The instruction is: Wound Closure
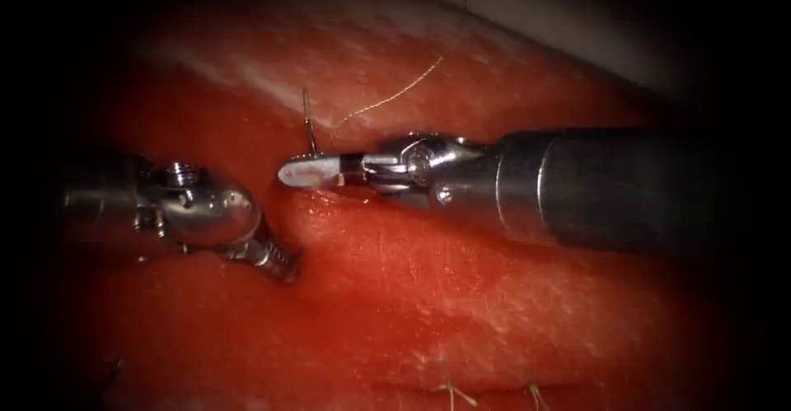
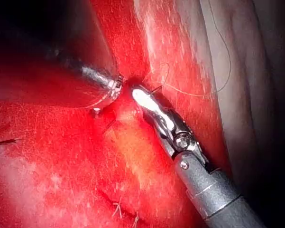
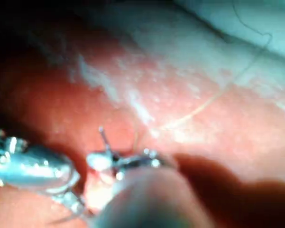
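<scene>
The needle (image 1: 309, 123) stands nearly upright at the cut (image 1: 284, 182) in the tissue (image 1: 461, 296); its free end points up and away from the cut, and its lower part runs down to the tip of my right hand (image 1: 306, 172). My right hand is closed on the needle low on its curve, just above the cut. I cannot tell whether the needle's lower end is in the tissue, since my hand hides that spot. In the right wrist view the needle (image 3: 103, 137) rises as a short thin spike above my right hand (image 3: 104, 162). In the left wrist view only a thin dark sliver of the needle (image 2: 155, 89) shows beside the bright tip of my right hand (image 2: 141, 97).

The thread (image 1: 395, 96) leaves the needle's place and runs up and away from the cut over the pale far part of the tissue. It also shows in the left wrist view (image 2: 199, 95) and the right wrist view (image 3: 204, 107).

My left hand (image 1: 276, 261) lies on the left side of the cut, its tip down against the tissue below and to the left of the needle. It holds neither needle nor thread, and I cannot tell whether it is open or closed.

Well below the cut, at the near edge of the tissue, short cut ends of thread (image 1: 451, 390) stick up
</scene>
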`<action>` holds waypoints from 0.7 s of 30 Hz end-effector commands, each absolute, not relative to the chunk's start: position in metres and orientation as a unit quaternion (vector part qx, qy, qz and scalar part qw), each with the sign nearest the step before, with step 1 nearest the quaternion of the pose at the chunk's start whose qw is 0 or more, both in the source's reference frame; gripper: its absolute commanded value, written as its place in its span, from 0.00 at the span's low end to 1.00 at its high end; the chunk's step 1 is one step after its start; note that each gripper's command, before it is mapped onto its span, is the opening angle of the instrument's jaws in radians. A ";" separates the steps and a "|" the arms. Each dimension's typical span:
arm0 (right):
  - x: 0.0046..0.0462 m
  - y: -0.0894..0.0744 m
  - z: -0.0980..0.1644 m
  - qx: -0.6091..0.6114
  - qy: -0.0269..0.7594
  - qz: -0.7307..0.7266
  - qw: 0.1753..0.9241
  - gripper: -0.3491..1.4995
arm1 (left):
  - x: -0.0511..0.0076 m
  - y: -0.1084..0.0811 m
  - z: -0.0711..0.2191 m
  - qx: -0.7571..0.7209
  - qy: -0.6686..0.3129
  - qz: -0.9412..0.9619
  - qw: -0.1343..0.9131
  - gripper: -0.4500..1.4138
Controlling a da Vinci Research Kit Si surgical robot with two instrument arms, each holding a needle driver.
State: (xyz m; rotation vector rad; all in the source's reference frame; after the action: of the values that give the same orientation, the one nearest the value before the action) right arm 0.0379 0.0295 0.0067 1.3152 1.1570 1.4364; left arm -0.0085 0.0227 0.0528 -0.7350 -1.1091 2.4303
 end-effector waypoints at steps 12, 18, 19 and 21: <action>0.0365 0.031 0.008 0.411 0.546 0.525 0.507 0.85 | -0.0078 0.023 0.053 -0.266 -0.392 0.861 0.186 0.31; 0.0319 0.032 0.008 0.340 0.540 0.460 0.618 0.86 | -0.0071 0.024 0.052 -0.286 -0.373 0.867 0.166 0.35; 0.0310 0.032 0.007 0.330 0.533 0.443 0.641 0.85 | -0.0070 0.024 0.052 -0.309 -0.371 0.861 0.159 0.36; 0.0296 0.032 0.007 0.331 0.524 0.414 0.667 0.85 | -0.0069 0.025 0.052 -0.369 -0.366 0.843 0.140 0.39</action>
State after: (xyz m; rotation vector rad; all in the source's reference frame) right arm 0.0285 0.0314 0.0060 0.7413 1.1614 0.9060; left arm -0.0060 0.0260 0.0520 -1.2124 -1.0315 2.4248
